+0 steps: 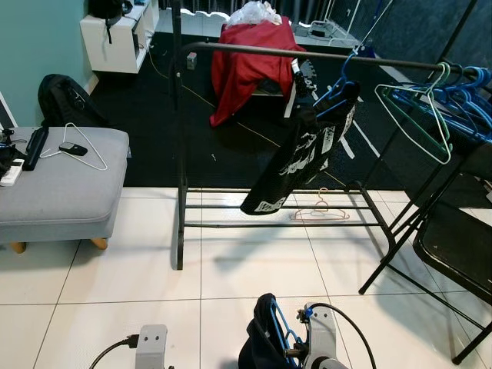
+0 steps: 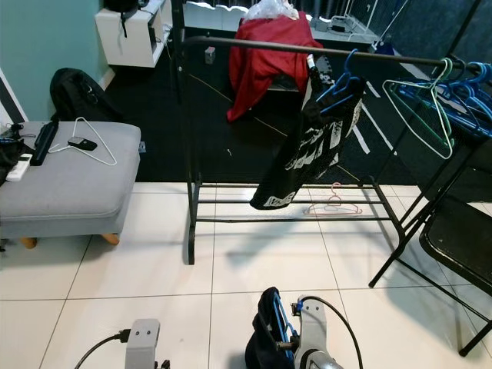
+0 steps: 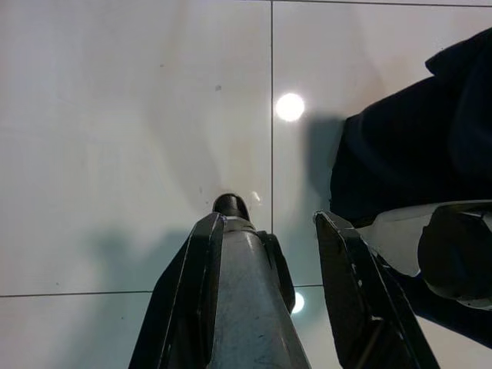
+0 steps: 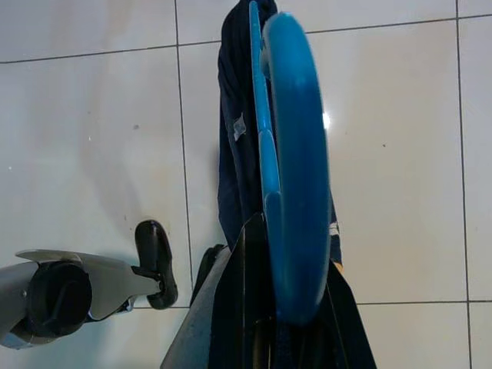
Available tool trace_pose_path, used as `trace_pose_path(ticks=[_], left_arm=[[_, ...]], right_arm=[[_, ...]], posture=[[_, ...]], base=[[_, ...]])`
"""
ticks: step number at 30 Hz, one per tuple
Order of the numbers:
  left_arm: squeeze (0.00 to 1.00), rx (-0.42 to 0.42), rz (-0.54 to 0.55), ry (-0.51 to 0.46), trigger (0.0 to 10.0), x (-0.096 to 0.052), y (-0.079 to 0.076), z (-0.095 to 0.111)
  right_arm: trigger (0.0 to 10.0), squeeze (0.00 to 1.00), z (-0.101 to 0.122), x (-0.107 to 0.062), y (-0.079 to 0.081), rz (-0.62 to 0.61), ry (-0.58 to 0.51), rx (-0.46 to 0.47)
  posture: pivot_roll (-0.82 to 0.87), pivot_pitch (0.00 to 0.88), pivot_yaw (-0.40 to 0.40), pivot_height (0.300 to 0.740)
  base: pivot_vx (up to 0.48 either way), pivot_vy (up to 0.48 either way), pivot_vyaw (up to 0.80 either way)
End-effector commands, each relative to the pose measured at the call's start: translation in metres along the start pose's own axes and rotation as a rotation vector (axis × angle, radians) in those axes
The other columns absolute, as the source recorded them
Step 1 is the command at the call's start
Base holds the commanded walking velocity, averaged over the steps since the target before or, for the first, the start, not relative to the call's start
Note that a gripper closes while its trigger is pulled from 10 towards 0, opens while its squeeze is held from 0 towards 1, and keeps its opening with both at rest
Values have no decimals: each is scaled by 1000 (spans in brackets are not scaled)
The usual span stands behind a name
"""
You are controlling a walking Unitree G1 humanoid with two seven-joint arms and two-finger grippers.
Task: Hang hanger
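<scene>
Clamping the blue hanger with its dark garment, right end effector sits low at 6 o'clock. Rack rail lies well apart toward 12 o'clock, running 9-to-3; left end effector, fingers apart, holds nothing.

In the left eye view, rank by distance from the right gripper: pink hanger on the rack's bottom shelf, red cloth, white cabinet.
From the right gripper:
1. Pink hanger, low on the rack, just ahead.
2. Red cloth, behind the rack.
3. White cabinet, far back left.
</scene>
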State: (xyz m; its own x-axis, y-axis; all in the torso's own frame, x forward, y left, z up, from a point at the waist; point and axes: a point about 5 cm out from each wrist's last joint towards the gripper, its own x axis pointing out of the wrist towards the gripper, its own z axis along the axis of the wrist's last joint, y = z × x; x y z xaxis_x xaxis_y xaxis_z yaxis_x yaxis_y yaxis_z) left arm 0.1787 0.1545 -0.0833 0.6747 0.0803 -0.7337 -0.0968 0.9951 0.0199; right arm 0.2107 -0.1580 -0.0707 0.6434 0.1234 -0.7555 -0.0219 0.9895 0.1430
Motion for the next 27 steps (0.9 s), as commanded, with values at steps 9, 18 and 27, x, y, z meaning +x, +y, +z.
trace_pose_path(ticks=[9,18,27], left_arm=[[0,-16,-12,-7,10000,1,-1,4],[0,-20,-10,-7,10000,1,1,4],[0,13,-31,-13,10000,2,0,7]], right_arm=[[10000,0,-6,-2,-3,1,27,-9],[10000,0,-3,0,3,22,25,-46],[10000,0,-1,2,10,60,28,-98]], posture=[[-66,111,-143,740],[-61,87,-137,740],[-64,69,-126,740]], base=[[0,0,0],[0,0,0],[0,0,0]])
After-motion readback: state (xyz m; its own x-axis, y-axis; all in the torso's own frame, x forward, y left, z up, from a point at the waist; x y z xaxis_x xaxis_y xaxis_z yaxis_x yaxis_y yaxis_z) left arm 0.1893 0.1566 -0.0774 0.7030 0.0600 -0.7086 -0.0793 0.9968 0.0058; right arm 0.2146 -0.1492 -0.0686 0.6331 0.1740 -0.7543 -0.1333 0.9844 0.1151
